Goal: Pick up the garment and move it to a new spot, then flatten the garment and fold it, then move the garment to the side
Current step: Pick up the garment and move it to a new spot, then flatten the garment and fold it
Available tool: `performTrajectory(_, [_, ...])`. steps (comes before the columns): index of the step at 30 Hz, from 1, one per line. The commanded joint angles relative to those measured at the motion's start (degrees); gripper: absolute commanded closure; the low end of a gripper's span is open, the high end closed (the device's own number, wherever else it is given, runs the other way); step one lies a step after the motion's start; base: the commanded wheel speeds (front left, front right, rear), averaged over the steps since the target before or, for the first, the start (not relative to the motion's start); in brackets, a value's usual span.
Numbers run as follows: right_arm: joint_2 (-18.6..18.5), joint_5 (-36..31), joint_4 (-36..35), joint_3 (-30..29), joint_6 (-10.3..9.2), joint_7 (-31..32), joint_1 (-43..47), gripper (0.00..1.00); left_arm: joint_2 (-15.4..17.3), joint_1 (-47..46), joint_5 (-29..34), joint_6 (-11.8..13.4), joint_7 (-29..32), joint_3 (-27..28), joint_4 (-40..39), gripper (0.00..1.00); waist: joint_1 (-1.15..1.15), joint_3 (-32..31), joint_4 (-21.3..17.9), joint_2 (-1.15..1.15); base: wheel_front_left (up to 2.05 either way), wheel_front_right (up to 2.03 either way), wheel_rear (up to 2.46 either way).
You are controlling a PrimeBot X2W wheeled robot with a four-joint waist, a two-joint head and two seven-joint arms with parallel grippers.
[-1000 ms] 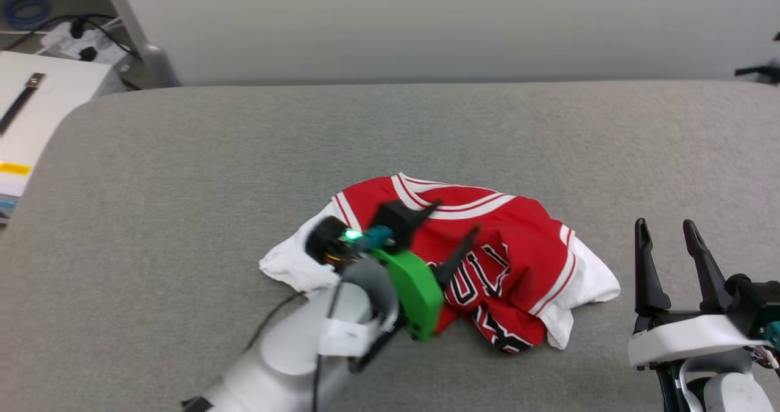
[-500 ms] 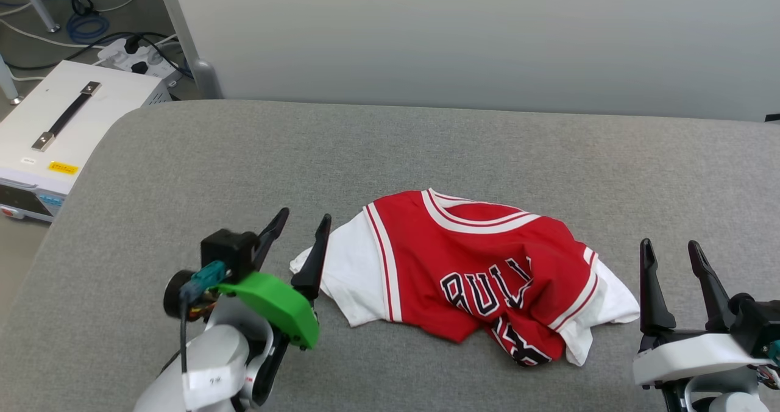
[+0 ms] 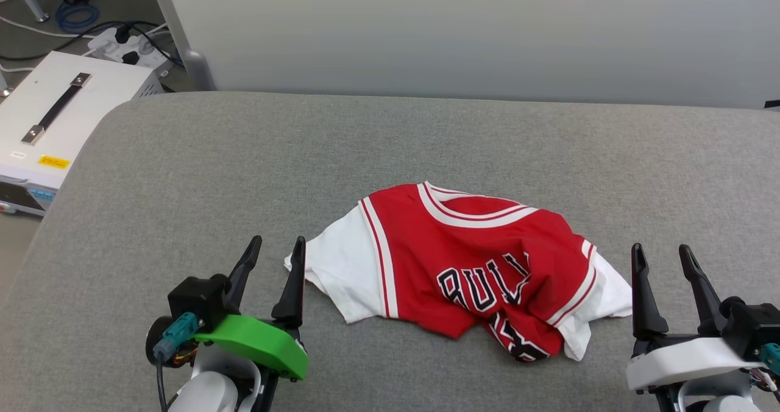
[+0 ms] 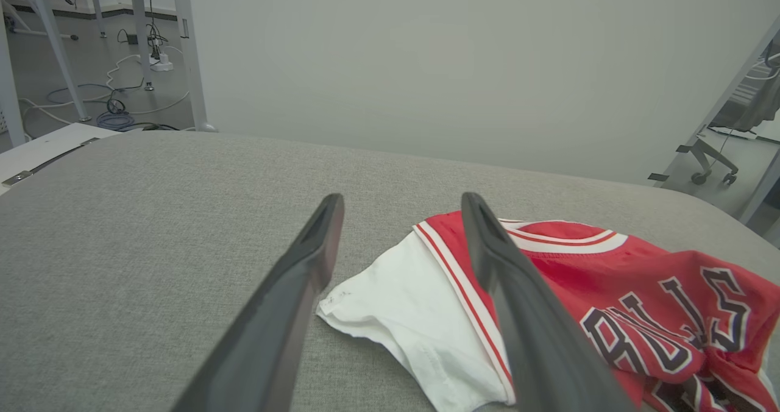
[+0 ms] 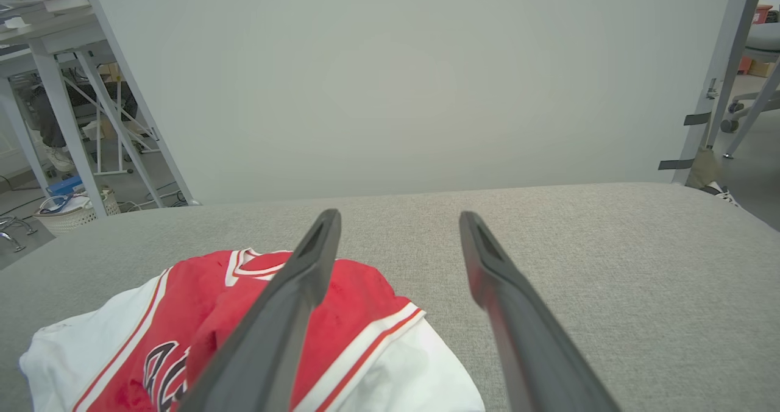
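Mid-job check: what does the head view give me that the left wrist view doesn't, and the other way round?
Head view adds: the right gripper, open, standing apart from the garment, and the garment's full crumpled outline.
Left wrist view adds: a wheeled chair base beyond the grey surface on the far right.
Both: the left gripper, open, close beside the near white sleeve; the BULLS lettering; the white box with its strap handle.

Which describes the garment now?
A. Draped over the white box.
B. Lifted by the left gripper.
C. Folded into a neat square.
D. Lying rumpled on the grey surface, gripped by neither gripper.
D: the garment lies rumpled on the grey surface, and the left gripper and right gripper flank it open.
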Motion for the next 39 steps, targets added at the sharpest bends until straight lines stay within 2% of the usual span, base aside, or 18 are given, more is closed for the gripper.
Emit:
performTrajectory(1, [-0.1, 0.2, -0.2, 0.1, -0.04, -0.1, 0.1, 0.0, -0.7, 0.8, 0.7, -0.7, -0.3, 0.8, 0.2, 0.0, 0.0, 0.5, -0.3, 0.0, 0.0, 0.0, 0.0])
performTrajectory(6, [-0.1, 0.3, -0.7, 0.2, -0.04, -0.1, -0.8, 0.0, -1.4, -0.3, 1.1, -2.3, -0.3, 2.3, 2.1, 0.0, 0.0, 2.0, -1.0, 0.0, 0.0, 0.0, 0.0])
performTrajectory(10, [-0.1, -0.1, -1.1, 0.2, -0.04, -0.1, -1.4, 0.0, 0.3, -3.9, 1.2, -2.9, 2.9, 2.2, 3.5, 0.0, 0.0, 3.8, -1.6, 0.0, 0.0, 0.0, 0.0])
performTrajectory(14, [-0.1, -0.2, -1.6, 0.1, -0.04, -0.1, -2.3, 0.0, 2.0, -8.2, -0.7, -4.0, 12.5, 1.4, 4.5, 0.0, 0.0, 6.1, -2.4, 0.0, 0.0, 0.0, 0.0])
performTrajectory(17, [-0.1, -0.2, -1.8, 0.4, -0.04, -0.1, -3.1, 0.0, 3.5, -11.6, -2.7, -4.2, 21.9, 0.9, 5.3, 0.0, 0.0, 8.0, -3.1, 0.0, 0.0, 0.0, 0.0])
performTrajectory(22, [-0.1, 0.0, -1.9, 1.2, -0.04, -0.1, -4.4, 0.0, 6.1, -15.5, -5.7, -2.6, 35.6, 1.1, 6.5, 0.0, 0.0, 10.8, -4.5, 0.0, 0.0, 0.0, 0.0])
performTrajectory(26, [-0.1, 0.8, -2.1, 1.7, -0.04, -0.1, -5.8, 0.0, 8.8, -16.5, -4.9, -0.1, 44.2, -0.2, 6.1, 0.0, 0.0, 13.9, -6.3, 0.0, 0.0, 0.0, 0.0])
performTrajectory(34, [-0.1, 0.7, -2.5, 1.6, -0.04, -0.1, -6.5, 0.0, 10.0, -15.7, -0.4, 3.0, 44.3, -2.7, 7.0, 0.0, 0.0, 16.5, -7.1, 0.0, 0.0, 0.0, 0.0])
performTrajectory(37, [-0.1, 0.5, -2.6, 1.6, -0.04, -0.1, -6.5, 0.0, 9.4, -15.7, -0.6, 2.9, 44.3, -3.2, 8.0, 0.0, 0.0, 16.8, -7.1, 0.0, 0.0, 0.0, 0.0])
performTrajectory(39, [-0.1, 0.4, -2.6, 1.6, -0.04, -0.1, -6.6, 0.0, 9.3, -15.6, -0.8, 2.2, 45.3, -4.0, 8.8, 0.78, 0.0, 16.8, -7.0, 0.0, 0.0, 0.0, 0.0])
